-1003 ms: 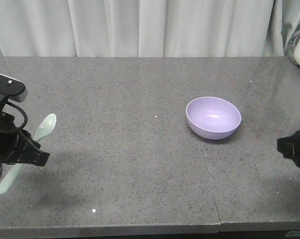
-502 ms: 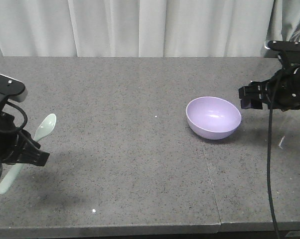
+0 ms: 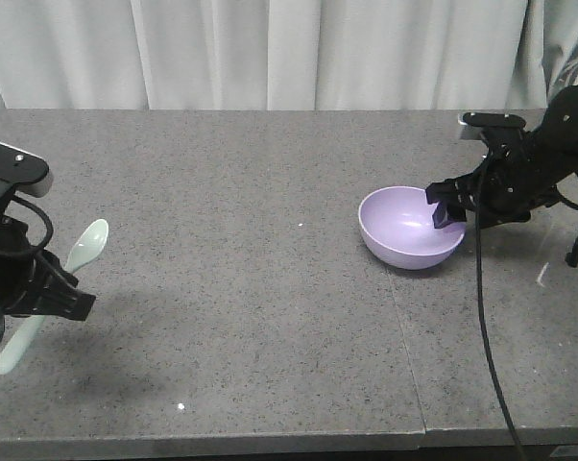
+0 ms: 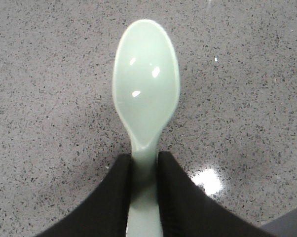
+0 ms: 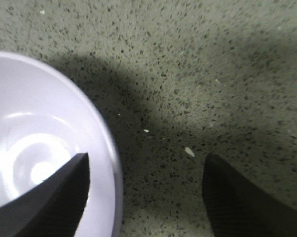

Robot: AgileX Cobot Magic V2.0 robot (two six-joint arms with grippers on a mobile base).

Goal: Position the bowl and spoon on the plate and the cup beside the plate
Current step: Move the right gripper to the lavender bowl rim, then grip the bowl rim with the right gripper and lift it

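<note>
Closing in on bowl point(image 3: 409, 229) from right since half a second ago. Clamping spoon point(image 4: 146, 94) handle in left gripper point(image 4: 144, 168) at far left, head pointing up-table. Straddling bowl's right rim, right of centre, with right gripper point(image 5: 146, 168), spread wide, one finger inside.

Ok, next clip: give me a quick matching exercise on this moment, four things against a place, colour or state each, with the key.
Things:
1. spoon
2. bowl
3. table
4. curtain

Descriptions:
A. speckled grey
B. handle clamped in the left jaws
C. hanging behind the table
D. rim sits between the open right jaws, one inside and one outside

Pairs: 1-B, 2-D, 3-A, 4-C
</note>
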